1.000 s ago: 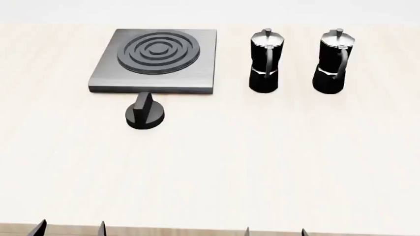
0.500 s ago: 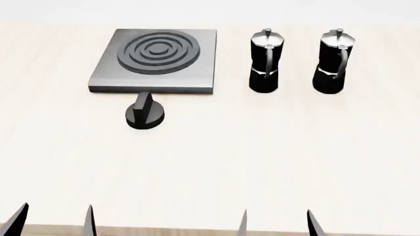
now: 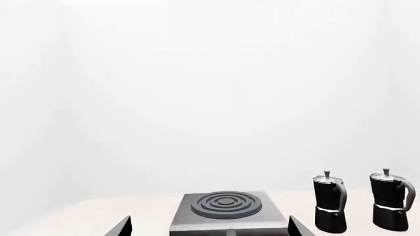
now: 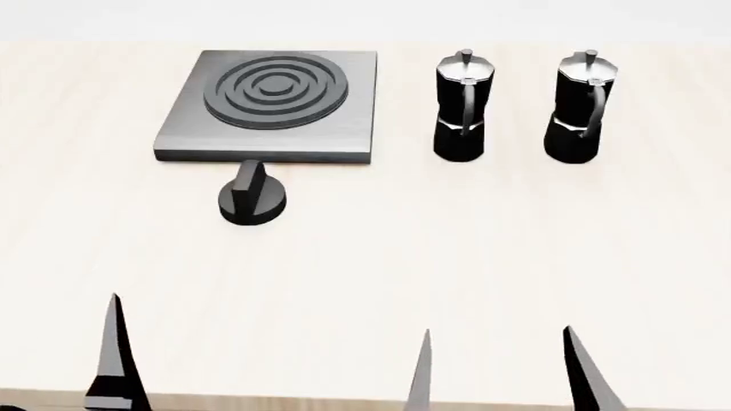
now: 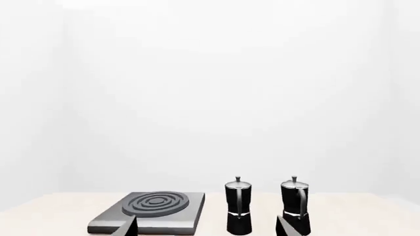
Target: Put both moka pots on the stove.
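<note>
The two moka pots stand upright side by side at the back right of the table, the left one [image 4: 463,107] and the right one [image 4: 580,107]. The grey stove [image 4: 274,103] with its ring burner lies to their left, bare. My right gripper [image 4: 505,372] is open and empty near the table's front edge, well short of the pots. One left finger [image 4: 115,360] shows at the front left. In the left wrist view my left gripper [image 3: 208,228] is open, facing the stove [image 3: 226,209]. The right wrist view shows the open right gripper [image 5: 206,228] and both pots [image 5: 238,206] [image 5: 295,206].
A short black round knob [image 4: 253,195] sits on the table just in front of the stove. The light wooden table [image 4: 377,274] stretches between the grippers and the objects. A plain white wall lies behind.
Both grippers have come up from the bottom edge of the head view and further over the table. The pots, stove and knob have not moved.
</note>
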Controlling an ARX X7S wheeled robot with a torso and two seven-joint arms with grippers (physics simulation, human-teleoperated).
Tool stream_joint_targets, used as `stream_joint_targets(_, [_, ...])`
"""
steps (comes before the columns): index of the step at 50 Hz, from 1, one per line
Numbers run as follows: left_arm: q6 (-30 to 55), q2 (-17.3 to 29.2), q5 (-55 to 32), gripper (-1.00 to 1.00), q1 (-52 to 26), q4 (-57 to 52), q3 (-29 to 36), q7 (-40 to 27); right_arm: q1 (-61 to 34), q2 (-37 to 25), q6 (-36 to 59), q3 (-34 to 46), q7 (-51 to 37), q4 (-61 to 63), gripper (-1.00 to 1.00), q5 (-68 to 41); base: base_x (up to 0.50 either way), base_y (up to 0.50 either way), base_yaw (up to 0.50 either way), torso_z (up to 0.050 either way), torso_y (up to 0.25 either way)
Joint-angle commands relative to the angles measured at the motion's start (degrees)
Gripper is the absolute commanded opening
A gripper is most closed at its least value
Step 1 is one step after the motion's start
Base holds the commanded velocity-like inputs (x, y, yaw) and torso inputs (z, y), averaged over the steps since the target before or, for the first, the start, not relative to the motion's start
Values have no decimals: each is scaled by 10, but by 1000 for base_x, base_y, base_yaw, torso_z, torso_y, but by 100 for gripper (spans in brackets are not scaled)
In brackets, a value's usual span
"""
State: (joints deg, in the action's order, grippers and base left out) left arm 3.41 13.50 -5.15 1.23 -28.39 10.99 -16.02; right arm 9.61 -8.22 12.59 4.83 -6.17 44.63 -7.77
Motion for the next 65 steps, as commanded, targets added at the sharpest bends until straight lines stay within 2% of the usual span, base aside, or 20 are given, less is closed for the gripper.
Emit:
stream_joint_targets(1, [12, 10, 14, 100, 13, -50, 1, -14, 9, -8, -4, -1, -6, 34, 100, -17, 0, 0, 0, 0, 0])
stream_joint_targets(11, [5, 16, 10, 100, 24, -48, -1, -16, 12, -15, 4, 5, -17, 41, 100, -11, 201, 0, 0, 0, 0])
stream_joint_targets(12, [-26, 21, 12, 100, 48, -41, -4, -16, 12, -15, 5, 5, -18, 41, 100, -13, 238, 0, 0, 0, 0])
stream_joint_targets(13, [-112, 50, 29, 100, 134, 9, -41, -24, 13, -16, 6, 4, -18, 42, 100, -14, 238, 0, 0, 0, 0])
stream_joint_targets(15, [-284, 51, 53, 100, 306, -48, -47, -31, 13, -17, 7, 4, -20, 44, 100, -16, 240, 0, 0, 0, 0])
stream_joint_targets(16, [-278, 51, 54, 100, 322, -63, -46, -32, 12, -17, 7, 4, -20, 44, 100, -16, 238, 0, 0, 0, 0])
stream_joint_targets(27, [-239, 49, 67, 100, 342, -119, -39, -36, 7, -23, 7, 8, -26, 37, 100, -18, 228, 0, 0, 0, 0])
stream_joint_targets(38, [-238, 54, 57, 100, 329, -104, -39, -37, 5, -24, -21, 18, -26, 3, 100, -12, 202, 0, 0, 0, 0])
stream_joint_targets(65, [-243, 58, 60, 100, 327, -98, -28, -42, 7, -36, -8, 23, -44, 17, 100, -18, 182, 0, 0, 0, 0])
